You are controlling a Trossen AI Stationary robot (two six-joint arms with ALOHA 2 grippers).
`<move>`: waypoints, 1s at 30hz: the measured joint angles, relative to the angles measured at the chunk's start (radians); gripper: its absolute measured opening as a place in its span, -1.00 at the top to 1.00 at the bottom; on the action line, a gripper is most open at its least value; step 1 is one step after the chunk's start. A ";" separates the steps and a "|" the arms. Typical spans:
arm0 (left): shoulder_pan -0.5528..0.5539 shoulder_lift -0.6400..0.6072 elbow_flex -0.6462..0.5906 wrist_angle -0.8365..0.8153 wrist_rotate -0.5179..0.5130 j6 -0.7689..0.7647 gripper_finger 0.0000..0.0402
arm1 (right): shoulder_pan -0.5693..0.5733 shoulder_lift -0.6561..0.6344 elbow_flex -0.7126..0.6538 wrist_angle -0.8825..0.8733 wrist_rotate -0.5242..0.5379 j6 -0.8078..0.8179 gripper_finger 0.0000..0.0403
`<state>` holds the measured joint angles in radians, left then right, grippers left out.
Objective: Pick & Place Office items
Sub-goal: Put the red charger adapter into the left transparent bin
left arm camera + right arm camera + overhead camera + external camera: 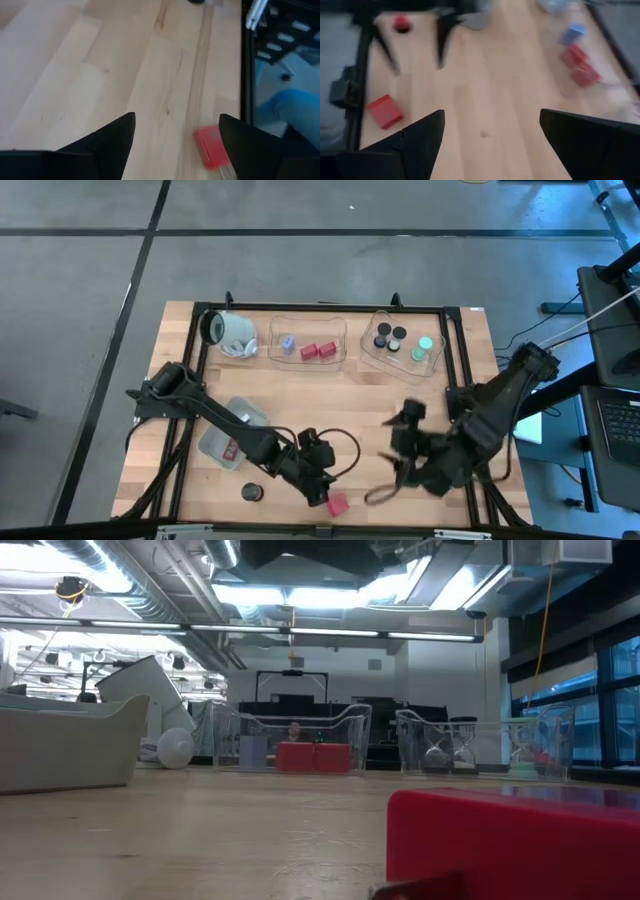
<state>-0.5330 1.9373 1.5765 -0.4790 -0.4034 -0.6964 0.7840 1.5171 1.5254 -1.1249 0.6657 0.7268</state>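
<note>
The red block [337, 504] lies just beside the left gripper [322, 486], outside its spread fingers [112, 137]; the right gripper [398, 452] is spread too.

Left gripper [176, 131] jaws apart over bare wood; red block [212, 146] beside right-hand jaw.

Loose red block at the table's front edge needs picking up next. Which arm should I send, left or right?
Right, probably. The left claw hangs open right beside the red block, which shows between its fingers in its wrist view, but it is drawing away. The right claw, also open, is swinging in from farther off, with bare table between.
</note>
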 joint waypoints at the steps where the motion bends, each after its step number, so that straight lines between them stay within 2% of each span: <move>1: 0.005 -0.009 0.000 -0.023 0.026 -0.001 -0.42 | 0.009 0.012 -0.020 0.044 -0.001 -0.020 -0.63; 5: 0.006 -0.033 0.000 -0.105 0.071 -0.031 -0.42 | 0.035 0.072 -0.112 0.235 -0.008 -0.058 -0.63; 10: -0.010 -0.064 0.000 -0.173 0.082 -0.053 -0.40 | 0.038 0.153 -0.229 0.515 -0.102 -0.070 -0.63; 15: -0.027 -0.087 0.000 -0.204 0.087 -0.058 -0.40 | 0.028 0.252 -0.313 0.885 -0.190 -0.233 -0.63; 18: -0.032 -0.097 0.000 -0.206 0.086 -0.066 -0.40 | 0.020 0.321 -0.320 1.019 -0.228 -0.353 -0.63; 23: -0.037 -0.112 0.001 -0.214 0.082 -0.068 -0.40 | -0.003 0.441 -0.320 1.140 -0.305 -0.472 -0.63; 30: -0.036 -0.113 0.001 -0.230 0.082 -0.072 -0.40 | -0.055 0.549 -0.320 1.202 -0.421 -0.485 -0.63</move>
<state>-0.5686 1.8240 1.5772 -0.7092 -0.3214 -0.7687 0.7287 2.0659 1.2053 0.0768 0.2445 0.2420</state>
